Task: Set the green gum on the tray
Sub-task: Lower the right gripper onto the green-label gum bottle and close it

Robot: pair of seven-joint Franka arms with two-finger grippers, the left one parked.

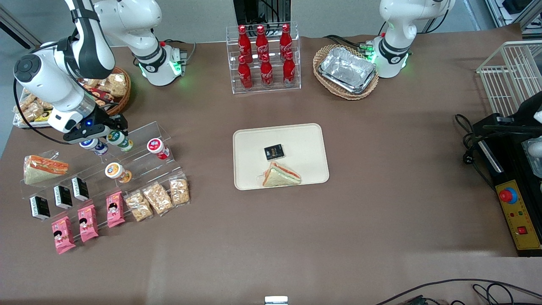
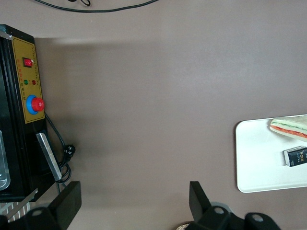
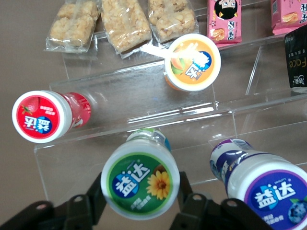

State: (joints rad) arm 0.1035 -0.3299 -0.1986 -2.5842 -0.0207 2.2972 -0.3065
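Now pincer (image 3: 140,194) closes on upright green gum (image 3: 140,183), lid up.

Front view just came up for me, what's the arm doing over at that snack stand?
The gripper is at the clear stepped stand, its fingers on either side of the green gum just under the lid. The bottle sits on the stand's top step beside the blue-lidded bottle. The tray, toward the table's middle, holds a sandwich and a small black packet.
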